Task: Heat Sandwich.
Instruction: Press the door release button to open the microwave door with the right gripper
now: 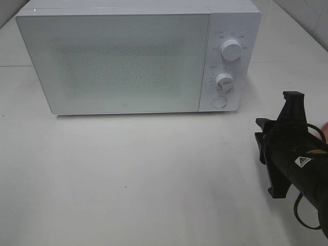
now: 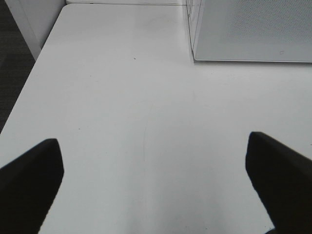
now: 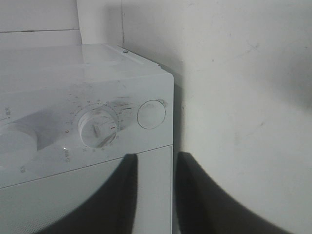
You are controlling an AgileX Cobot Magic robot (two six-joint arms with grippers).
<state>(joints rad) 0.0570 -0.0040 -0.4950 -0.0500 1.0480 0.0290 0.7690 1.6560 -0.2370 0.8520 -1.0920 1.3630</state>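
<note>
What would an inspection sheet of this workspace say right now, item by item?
Surface: white table, faint marks.
Job's things: microwave door shut; sandwich not seen.
Clutter: reddish round item partly seen behind the right arm.
Hands: left hand wide open, empty; right hand narrowly open, empty, facing the round button.
Cables: black cable looping off the right arm.
Surroundings: tiled wall behind; dark floor beside the table.
</note>
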